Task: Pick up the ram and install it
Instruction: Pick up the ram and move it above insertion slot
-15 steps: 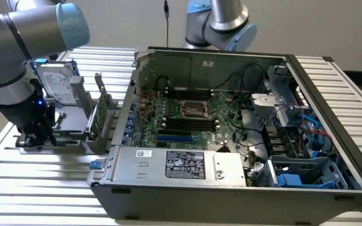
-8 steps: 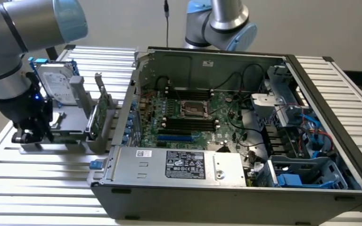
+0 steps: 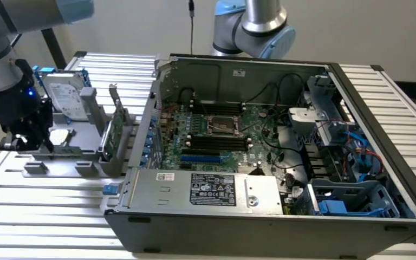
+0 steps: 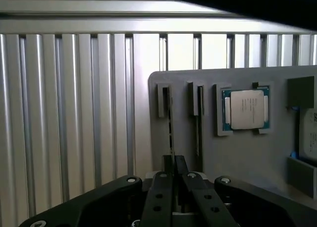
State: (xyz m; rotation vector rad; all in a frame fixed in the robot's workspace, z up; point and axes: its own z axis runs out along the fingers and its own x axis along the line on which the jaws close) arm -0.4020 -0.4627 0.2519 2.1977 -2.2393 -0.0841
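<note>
The ram is a thin dark stick seen edge-on, lifted out of its slot in the grey holder tray. One end of it runs in between my gripper's two black fingers, which are pressed together on it. In the exterior view my gripper hangs low over the grey tray at that view's left, outside the open computer case. The motherboard lies inside the case, with its long black memory slots bare.
A second thin stick stands in the neighbouring tray slot, and a processor chip lies beside it. On the tray a green expansion card stands upright and a hard drive leans behind. A second robot arm stands behind the case.
</note>
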